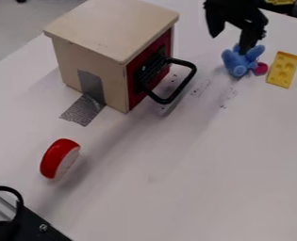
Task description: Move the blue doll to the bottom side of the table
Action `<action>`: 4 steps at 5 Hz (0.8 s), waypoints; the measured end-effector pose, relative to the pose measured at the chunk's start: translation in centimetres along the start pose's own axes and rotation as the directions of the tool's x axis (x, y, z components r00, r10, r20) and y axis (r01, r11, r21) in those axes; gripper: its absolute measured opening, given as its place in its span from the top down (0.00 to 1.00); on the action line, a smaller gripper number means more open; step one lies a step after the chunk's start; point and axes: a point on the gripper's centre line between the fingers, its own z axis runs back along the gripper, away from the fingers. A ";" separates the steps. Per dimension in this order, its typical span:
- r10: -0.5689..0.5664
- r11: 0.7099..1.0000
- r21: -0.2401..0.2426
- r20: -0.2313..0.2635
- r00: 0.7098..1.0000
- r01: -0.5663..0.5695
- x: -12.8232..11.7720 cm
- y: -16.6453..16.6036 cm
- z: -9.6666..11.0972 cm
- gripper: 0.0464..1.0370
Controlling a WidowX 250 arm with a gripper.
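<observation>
The black gripper (230, 43) hangs at the upper right with its two fingers spread apart. Just below it lies the blue doll (239, 64), on the white table (194, 188). The right fingertip overlaps the doll's upper part, while the left one is up and to the left of it; whether the right one touches the doll I cannot tell. A small pink-red part (260, 68) shows at the doll's right side.
Right of the doll is a yellow cheese piece (283, 69). A wooden box (100, 52) with a red front and black handle stands upper left, taped down. A red and white round toy (59, 159) is at lower left, above black equipment (34, 226) in the corner.
</observation>
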 end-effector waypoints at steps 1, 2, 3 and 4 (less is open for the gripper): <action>-0.008 1.000 0.011 0.009 1.000 0.008 2.6 -0.4 -2.6 0.04; -0.001 1.000 0.002 -0.006 1.000 0.001 3.6 -0.8 -4.6 0.04; -0.007 1.000 0.010 -0.041 0.999 0.008 2.9 -1.1 -6.5 0.08; -0.010 1.000 0.019 -0.057 0.998 0.011 1.9 -1.1 -7.4 0.34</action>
